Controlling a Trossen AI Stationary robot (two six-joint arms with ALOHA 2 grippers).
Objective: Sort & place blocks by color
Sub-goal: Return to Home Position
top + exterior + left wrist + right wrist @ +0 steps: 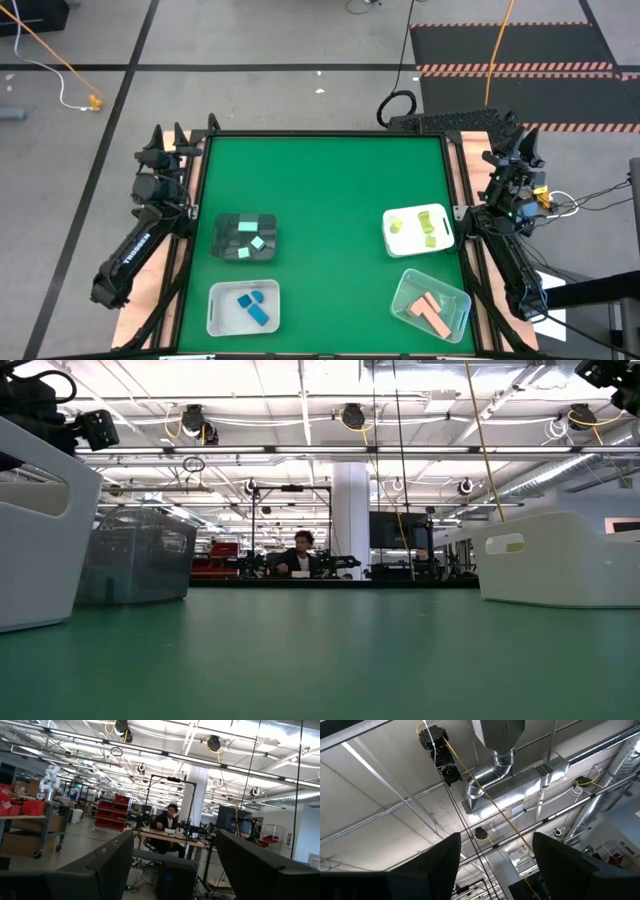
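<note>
Blocks lie sorted: mint in the black bin, blue in the grey bin, yellow-green in the white bin, salmon in the clear bin. The left gripper and right gripper are spread wide and empty at the table's sides. One risk (slight): the right arm could nudge the clear bin near it.

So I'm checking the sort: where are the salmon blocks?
In the high view, the salmon blocks lie in the clear bin at the table's lower right, just below the white bin holding yellow-green blocks.
</note>
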